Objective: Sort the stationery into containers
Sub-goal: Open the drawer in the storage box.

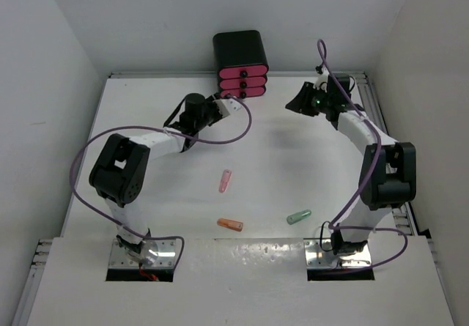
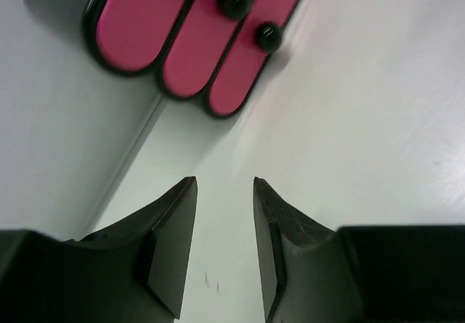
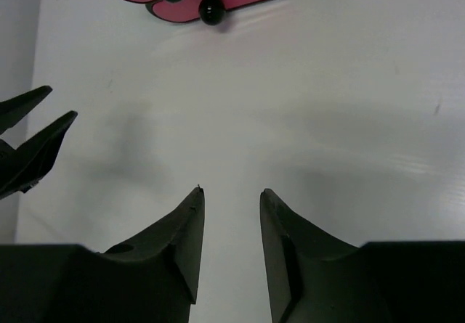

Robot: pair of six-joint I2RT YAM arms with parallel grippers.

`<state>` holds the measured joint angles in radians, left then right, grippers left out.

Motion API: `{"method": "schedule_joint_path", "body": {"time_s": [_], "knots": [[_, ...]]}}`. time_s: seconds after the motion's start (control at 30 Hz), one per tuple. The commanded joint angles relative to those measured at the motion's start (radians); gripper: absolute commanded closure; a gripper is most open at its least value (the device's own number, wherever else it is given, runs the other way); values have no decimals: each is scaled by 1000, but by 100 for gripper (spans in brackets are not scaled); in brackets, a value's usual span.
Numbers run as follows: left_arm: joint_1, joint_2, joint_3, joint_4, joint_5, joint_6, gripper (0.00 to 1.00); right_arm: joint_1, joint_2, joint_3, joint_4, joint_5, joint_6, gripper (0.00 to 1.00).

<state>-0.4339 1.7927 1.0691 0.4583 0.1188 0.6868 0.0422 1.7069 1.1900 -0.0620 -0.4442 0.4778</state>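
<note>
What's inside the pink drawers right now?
Cannot tell: all three pink drawers in the black box are shut, showing only fronts and dark knobs. A pink stick, orange stick and green stick lie out on the table.

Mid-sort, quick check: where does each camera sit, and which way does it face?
Top external: above and behind the bases, looking down the table; shows left arm, right arm, pink stick, orange stick, green stick, drawers.
Left wrist: on the left gripper, facing the drawers; only its open fingers show.
Right wrist: on the right gripper, facing the drawers; its open fingers show, plus the left gripper's tips at left.
Shared: both wrist views hold the drawers and knobs.
</note>
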Motion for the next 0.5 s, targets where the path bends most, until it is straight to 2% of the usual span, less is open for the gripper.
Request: {"method": "schedule_joint_path", "body": {"time_s": [0.0,0.03,0.1,0.17,0.23,0.27,0.3,0.37,0.4,0.43,0.47], "knots": [[63,-62,75,-85,-151,-213,56,27,49,-58,203,-70,237,64],[87,-65,118,-162,-172,-274,54,53,56,-62,244,-53,261,63],[110,-75,150,-229,-176,-305,53,86,57,-70,270,-7,242,63],[138,-101,166,-306,-163,-311,51,129,57,-72,284,70,132,62],[158,-131,170,-354,-191,-332,49,209,63,-53,271,132,-90,59],[165,-139,176,-409,-202,-351,49,270,68,-46,252,166,-182,54],[176,-157,180,-434,-211,-374,50,298,72,-44,254,202,-367,52],[228,-176,192,-514,-211,-438,51,370,85,-72,298,274,-567,49],[250,-188,198,-541,-202,-452,51,390,92,-87,319,301,-760,47],[283,-191,222,-596,-202,-470,51,441,109,-130,393,374,-869,44],[300,-191,235,-622,-205,-478,51,467,126,-157,446,416,-1083,40]]}}
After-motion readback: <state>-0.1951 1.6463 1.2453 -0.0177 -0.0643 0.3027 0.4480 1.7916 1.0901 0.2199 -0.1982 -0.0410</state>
